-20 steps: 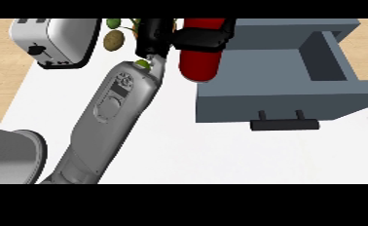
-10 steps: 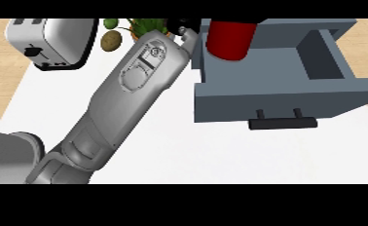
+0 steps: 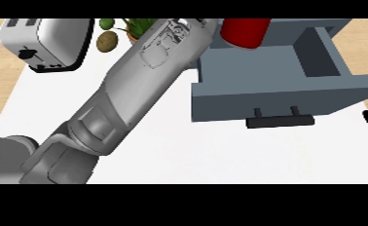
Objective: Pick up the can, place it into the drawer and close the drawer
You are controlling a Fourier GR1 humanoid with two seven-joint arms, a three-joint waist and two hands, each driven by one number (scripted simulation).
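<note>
No writing can be read on the red can [image 3: 244, 31], which is seen at the view's top edge over the back of the open grey drawer [image 3: 277, 91]. The drawer's interior lies bare. The hand is hidden beyond the forearm [image 3: 144, 79]; its state cannot be told.

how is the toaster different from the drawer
The toaster is shiny silver with rounded corners; the drawer is matte blue-grey and square-edged. The toaster stands at the counter's far left, the drawer at the right. The drawer is pulled open, a red can above it; nothing is over the toaster. Both have black parts.
</note>
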